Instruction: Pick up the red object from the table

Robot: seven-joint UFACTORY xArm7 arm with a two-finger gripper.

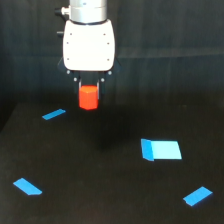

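In the exterior view, the hand [89, 95] hangs from a white wrist housing [89, 45] above the far part of the black bench [100, 200]. Its dark fingers are hard to make out against the dark background, but they appear to be pinching the red object [88, 97], which sits directly under the housing between them. The red object is off the bench surface, held in the air, with a faint dark shadow on the bench below and slightly toward the near side.

Four flat blue pieces lie on the bench. A thin strip [53, 114] is near the far edge, toward the view's left of the hand. A small piece [27, 186] lies near the near left corner. A larger rectangle [161, 149] rests toward the right of the middle, and another small piece [197, 195] lies near the near right corner.
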